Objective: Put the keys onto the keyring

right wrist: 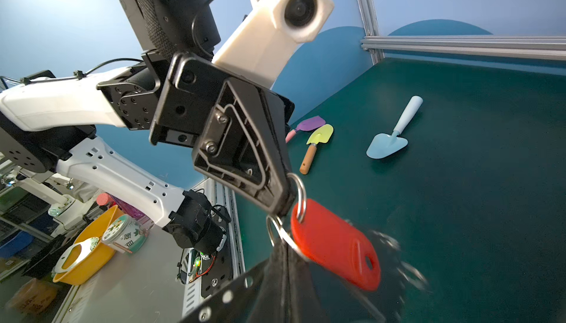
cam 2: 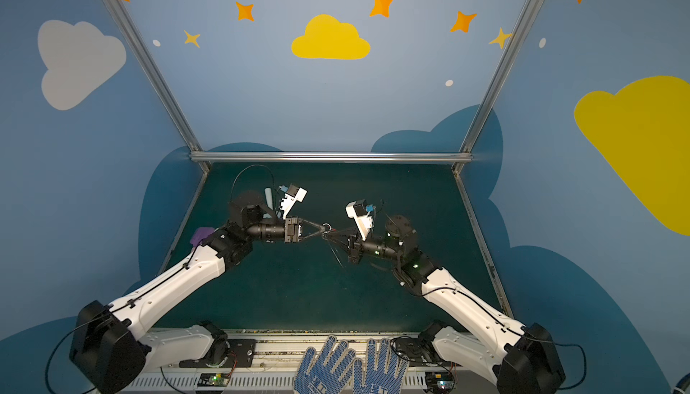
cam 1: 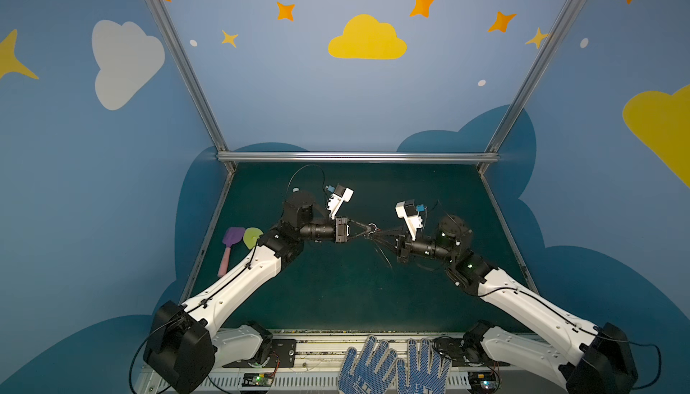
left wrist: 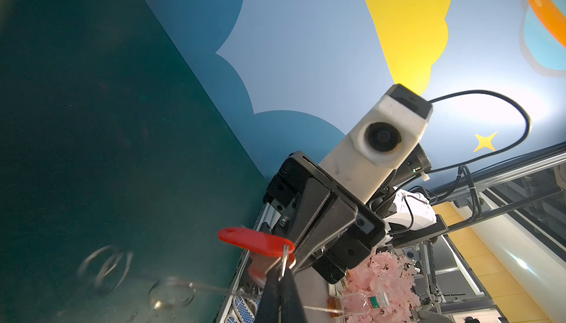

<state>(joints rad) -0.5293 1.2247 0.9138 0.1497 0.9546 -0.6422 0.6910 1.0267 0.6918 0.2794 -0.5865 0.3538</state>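
Both grippers meet tip to tip above the middle of the green mat. My left gripper [cam 1: 367, 228] [left wrist: 280, 271] is shut on a small silver wire ring [right wrist: 299, 194]. A red plastic key tag hangs from that ring. My right gripper [cam 1: 373, 235] [right wrist: 286, 245] is shut on the keyring, pinching a second wire ring [right wrist: 274, 229]. The keyring's grey plate hangs below the fingers; its rim of holes [right wrist: 214, 300] shows, while the rest is blurred. In both top views the plate is only thin streaks [cam 1: 382, 257].
A purple toy shovel [cam 1: 233, 239] and a green one [cam 1: 252, 237] lie at the mat's left edge beside the left arm. A light blue one [right wrist: 387, 147] lies behind that arm. Blue dotted gloves [cam 1: 392, 366] rest on the front rail. Metal rails bound the mat.
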